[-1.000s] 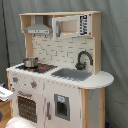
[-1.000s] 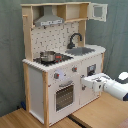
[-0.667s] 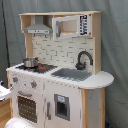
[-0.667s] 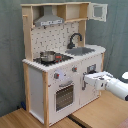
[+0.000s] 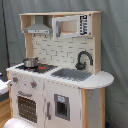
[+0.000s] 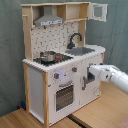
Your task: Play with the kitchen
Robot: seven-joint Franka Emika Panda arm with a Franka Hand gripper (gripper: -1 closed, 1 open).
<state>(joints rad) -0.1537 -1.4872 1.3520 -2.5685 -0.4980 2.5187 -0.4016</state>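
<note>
The kitchen (image 5: 55, 75) (image 6: 60, 65) is a tall white and light-wood toy with a black faucet (image 5: 83, 59) (image 6: 75, 39), a grey sink (image 5: 71, 74) (image 6: 82, 50), a red-ringed hob (image 5: 44, 67) (image 6: 60, 58) and an oven door (image 5: 27, 106) (image 6: 64, 96). A small metal pot (image 5: 31, 62) (image 6: 48, 55) stands on the hob. In the second exterior view my white arm (image 6: 116, 78) reaches in from the second exterior view's right. My gripper (image 6: 89, 76) is in the air in front of the kitchen.
A grey hood (image 5: 37, 28) (image 6: 49, 20) and an upper cupboard (image 5: 72, 26) (image 6: 98, 11) top the dotted backboard. The toy stands on a wooden floor (image 6: 97, 114) before a grey curtain (image 5: 115, 45). Round knobs (image 6: 57, 76) sit above the oven.
In the second exterior view my gripper has moved right and slightly up. The kitchen and the pot have not moved.
</note>
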